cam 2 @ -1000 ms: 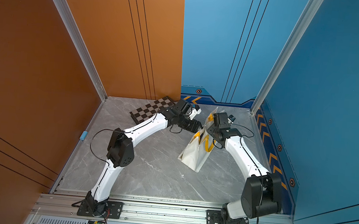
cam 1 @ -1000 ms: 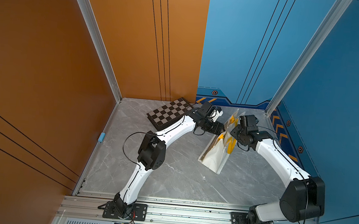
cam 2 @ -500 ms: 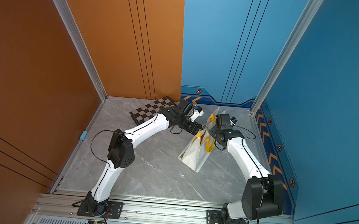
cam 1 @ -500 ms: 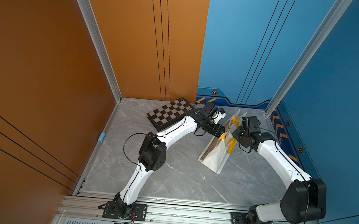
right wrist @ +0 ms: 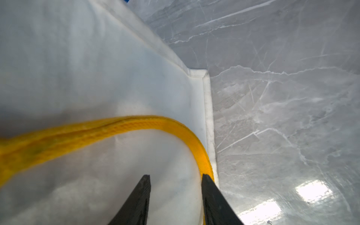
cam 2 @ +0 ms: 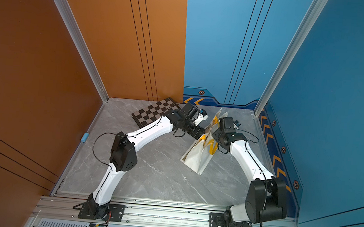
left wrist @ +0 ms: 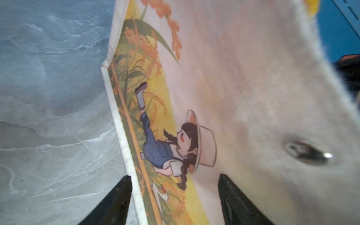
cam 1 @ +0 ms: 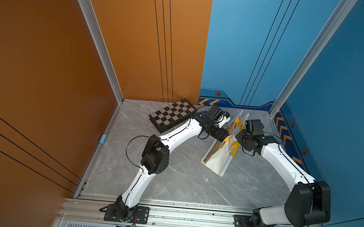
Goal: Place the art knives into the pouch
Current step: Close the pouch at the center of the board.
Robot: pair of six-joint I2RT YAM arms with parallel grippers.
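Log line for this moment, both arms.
left gripper: jaws apart, at pouch printed side | right gripper: jaws apart, by yellow handle | knife: not seen

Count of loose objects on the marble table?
3. Black-and-white folding chessboard at the back; cream-white fabric pouch with yellow handles, propped up right of the chessboard; small light-blue piece at the left edge. Art knife unseen, maybe hidden.
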